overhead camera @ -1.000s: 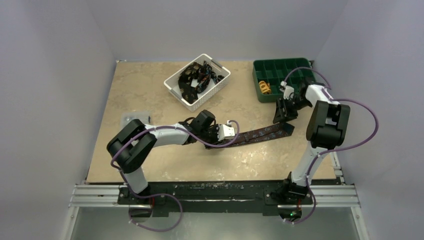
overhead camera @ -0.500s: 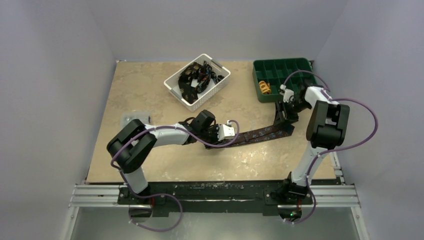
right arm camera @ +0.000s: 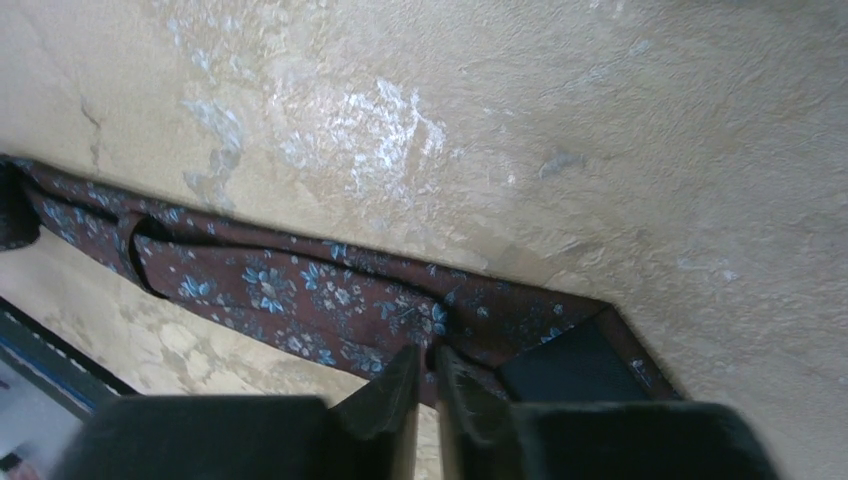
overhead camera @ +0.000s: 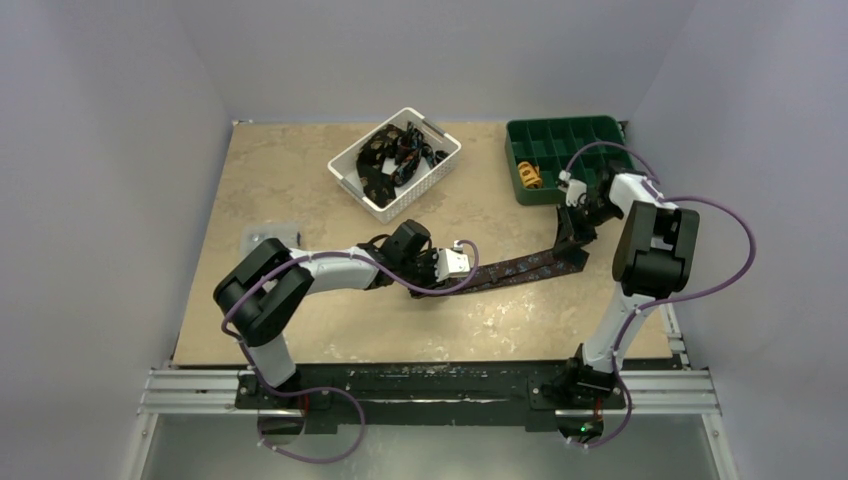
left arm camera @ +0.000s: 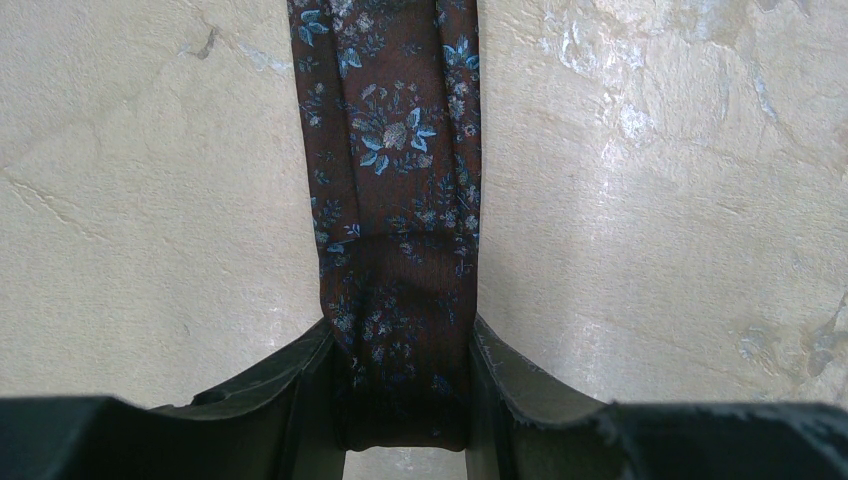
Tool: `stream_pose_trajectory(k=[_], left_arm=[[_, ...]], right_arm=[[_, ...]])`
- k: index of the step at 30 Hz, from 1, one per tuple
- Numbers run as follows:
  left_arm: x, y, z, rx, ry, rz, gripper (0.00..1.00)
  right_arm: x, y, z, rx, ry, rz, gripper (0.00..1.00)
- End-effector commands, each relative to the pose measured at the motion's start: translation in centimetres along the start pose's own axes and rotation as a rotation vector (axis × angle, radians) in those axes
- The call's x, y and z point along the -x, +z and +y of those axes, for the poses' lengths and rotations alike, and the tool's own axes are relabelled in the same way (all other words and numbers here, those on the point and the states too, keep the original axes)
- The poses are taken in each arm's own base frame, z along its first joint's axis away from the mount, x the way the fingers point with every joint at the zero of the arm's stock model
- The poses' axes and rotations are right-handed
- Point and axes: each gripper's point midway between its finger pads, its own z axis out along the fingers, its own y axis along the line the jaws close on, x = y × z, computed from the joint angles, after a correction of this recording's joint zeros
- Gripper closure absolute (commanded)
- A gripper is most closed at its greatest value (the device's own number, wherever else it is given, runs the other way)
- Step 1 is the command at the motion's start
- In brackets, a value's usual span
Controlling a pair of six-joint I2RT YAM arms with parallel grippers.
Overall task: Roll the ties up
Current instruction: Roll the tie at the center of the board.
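Left wrist view: left claw (left arm camera: pixel 403 350) part-closed, clamping the tie (left arm camera: pixel 395 150); right wrist view: right claw (right arm camera: pixel 428 365) shut, apparently pinching its wide end. Fabric likely soft, light, limp; grip ends, keep tension.

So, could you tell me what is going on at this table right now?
Both arms are working on one brown floral tie stretched flat across the table. The left gripper holds its folded end, and the right gripper is shut at the wide end, seemingly pinching the fabric near a folded-over corner. No roll shows yet. More dark ties seem to wait in the white basket at the back, beside a green tray.
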Motion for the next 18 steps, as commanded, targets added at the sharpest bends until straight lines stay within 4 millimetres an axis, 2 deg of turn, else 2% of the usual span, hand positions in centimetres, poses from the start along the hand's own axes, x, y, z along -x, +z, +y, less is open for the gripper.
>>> stream_pose_trajectory(k=[1,4,7,15,18], left_arm=[[-3.8,0.4,-1.2,-0.029,-0.049,0.122,0.65],[-3.9,0.4,-1.2,-0.029,-0.050,0.125,0.65],[-3.8,0.4,-1.2,-0.029,-0.049,0.124,0.65],[-3.8,0.6,-1.2,-0.034,-0.049,0.125,0.65],[-3.9,0.5,-1.2,-0.034,-0.048,0.126,0.65]], right_arm=[[0.5,-1.0,0.4,-0.011,-0.020,-0.035,0.80],[0.6,-0.5,-0.4,-0.048,-0.003,-0.031,0.69],[0.3,0.3,-0.7,-0.041,0.013,-0.015,0.64],[0.1,1.2,-0.6,-0.014,0.040,-0.010,0.64],[0.1,1.1,-0.3,-0.007,0.033,-0.015,0.72]])
